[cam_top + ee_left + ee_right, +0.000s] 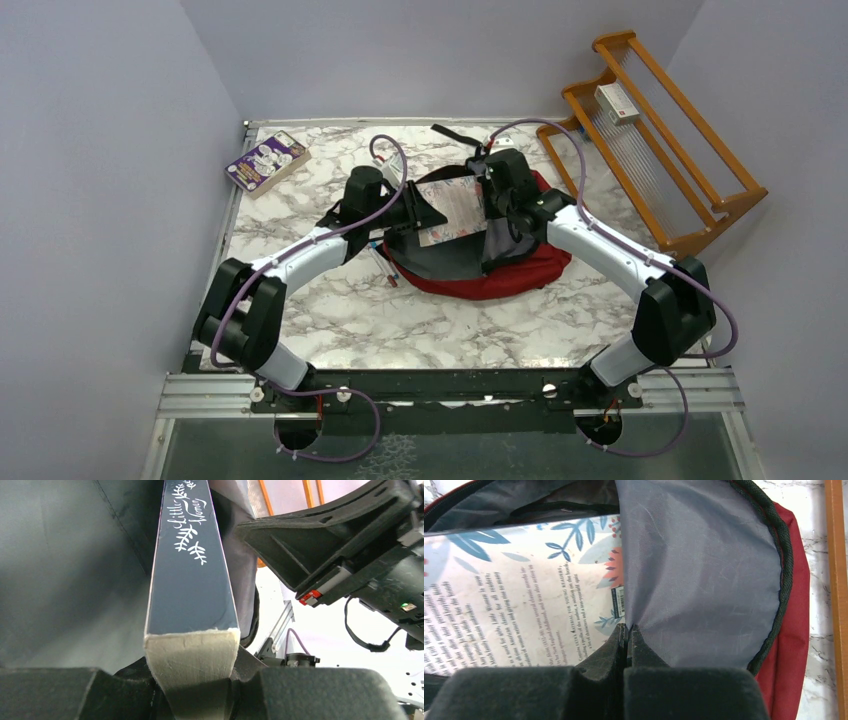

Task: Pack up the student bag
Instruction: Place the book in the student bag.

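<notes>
Red fabric marks the student bag [525,275], lying open in the middle of the table [340,320]. We judge the loading step is in hand: our left claw [200,697] grips a book [192,580] by one end, and our right claw [628,637] is pinched tight on the grey lining [699,580], holding it up. From above, the left claw sits at the bag's 10 o'clock, the right at its 1 o'clock. Next, we must slide the book deeper under that lining before releasing.
</notes>
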Tool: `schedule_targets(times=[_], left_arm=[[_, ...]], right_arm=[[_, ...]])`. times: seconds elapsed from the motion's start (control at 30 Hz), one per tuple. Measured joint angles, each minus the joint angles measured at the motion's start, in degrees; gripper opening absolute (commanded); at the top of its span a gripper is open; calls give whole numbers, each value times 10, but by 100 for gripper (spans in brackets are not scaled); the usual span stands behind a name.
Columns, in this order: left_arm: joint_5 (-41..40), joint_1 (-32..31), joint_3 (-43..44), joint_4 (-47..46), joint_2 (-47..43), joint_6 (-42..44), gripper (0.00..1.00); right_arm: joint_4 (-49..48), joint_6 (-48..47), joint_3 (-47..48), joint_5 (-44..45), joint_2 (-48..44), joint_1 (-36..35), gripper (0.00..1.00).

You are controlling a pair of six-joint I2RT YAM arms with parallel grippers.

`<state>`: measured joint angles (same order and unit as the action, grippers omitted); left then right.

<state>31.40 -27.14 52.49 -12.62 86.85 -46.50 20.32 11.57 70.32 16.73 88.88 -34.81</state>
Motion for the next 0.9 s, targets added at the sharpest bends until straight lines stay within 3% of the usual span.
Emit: schedule_targets(times=[0.6,0.9], left_arm=[[55,-32,7,-129,115,-54,0],[57,-42,66,-196,210,-74,0]], right_arm=[[-37,5,-18,-37,-29,0,0],[-54,15,-24,-58,-30,0,0]])
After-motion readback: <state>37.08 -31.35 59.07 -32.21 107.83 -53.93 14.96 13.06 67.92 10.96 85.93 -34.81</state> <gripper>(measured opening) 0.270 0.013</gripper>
